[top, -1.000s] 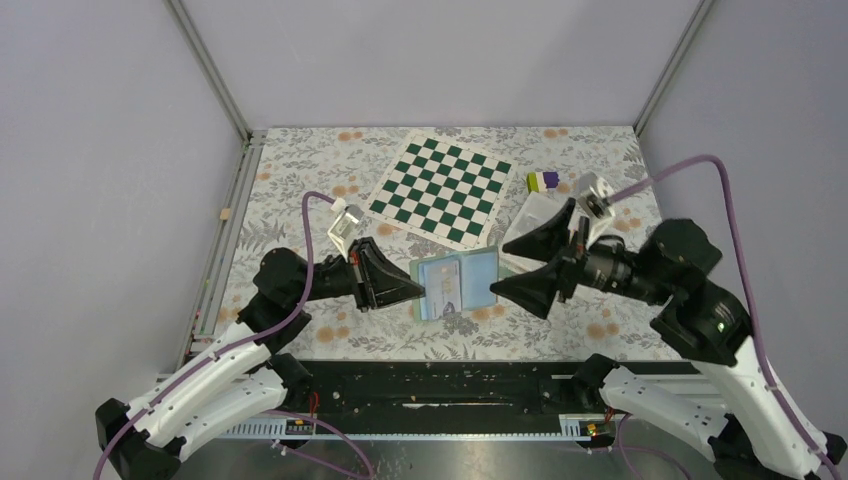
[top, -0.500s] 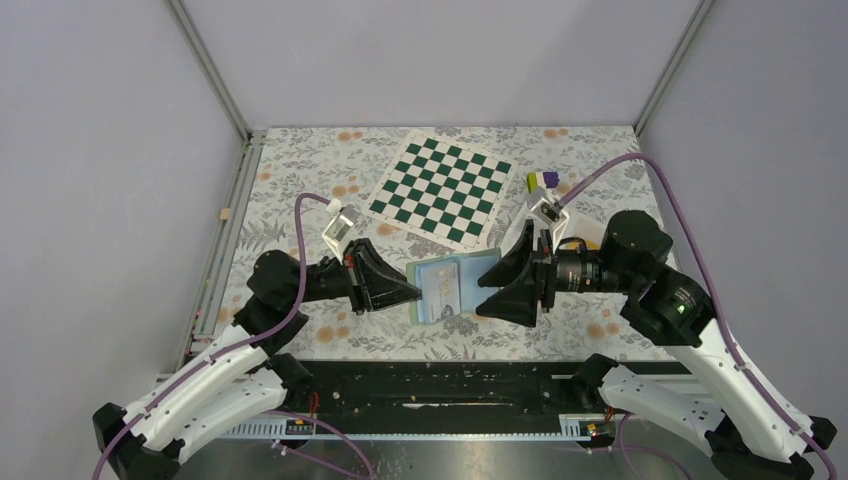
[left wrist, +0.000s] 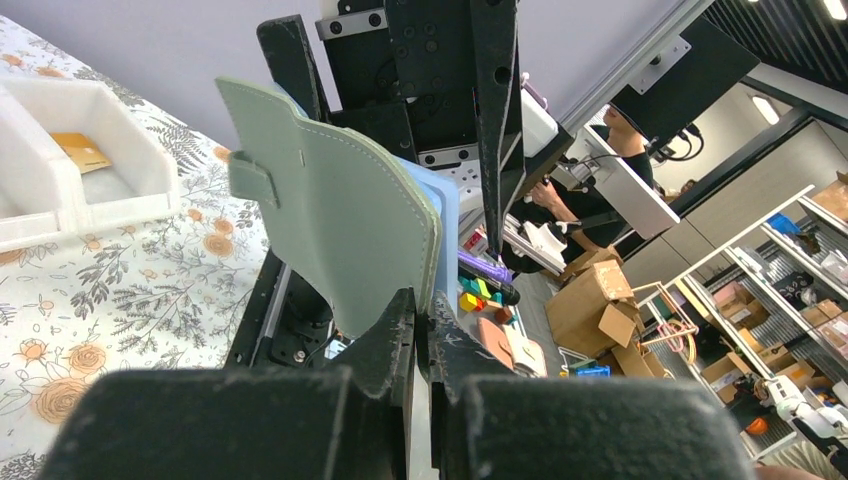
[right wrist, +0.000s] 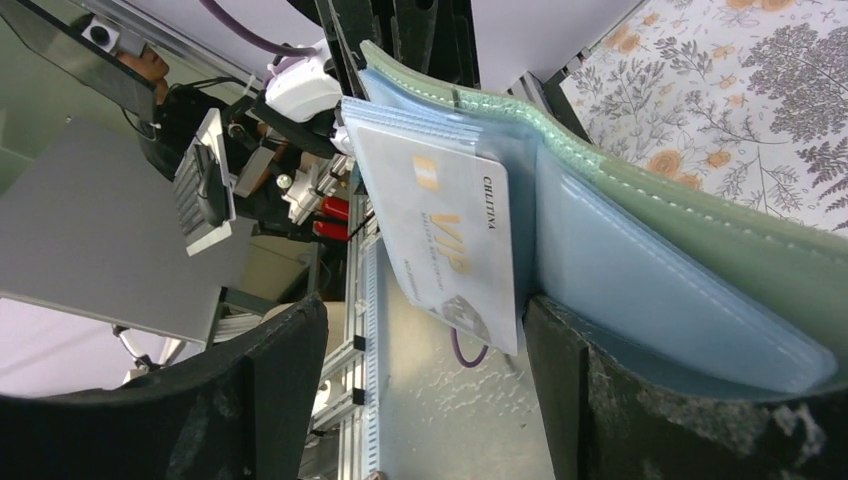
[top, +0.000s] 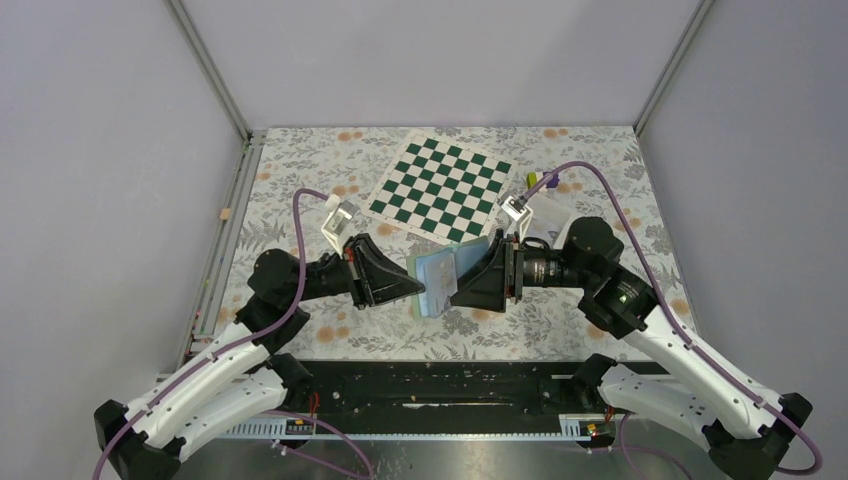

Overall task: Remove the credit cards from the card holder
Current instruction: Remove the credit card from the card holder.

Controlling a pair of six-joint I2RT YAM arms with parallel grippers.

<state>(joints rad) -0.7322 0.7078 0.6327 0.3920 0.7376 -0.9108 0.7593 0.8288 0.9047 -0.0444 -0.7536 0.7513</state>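
The card holder, teal-green outside and light blue inside, is held up off the table on edge, partly open. My left gripper is shut on its lower edge; in the left wrist view the jaws pinch the green cover. My right gripper is open, close against the holder's inner side. In the right wrist view a pale credit card with gold "VIP" print sticks out of the blue pocket, its lower corner between my open fingers, touching neither. An orange-yellow card lies in the white tray.
The green-and-white chequered mat lies behind the holder. The white tray is at the back right, partly hidden by my right arm, with the purple-and-yellow-green block beside it. Metal frame posts and grey walls bound the floral table.
The holder was open wider; it is still raised on edge in my left gripper. My right arm has swung left and its open gripper has closed in on the holder's inner side.
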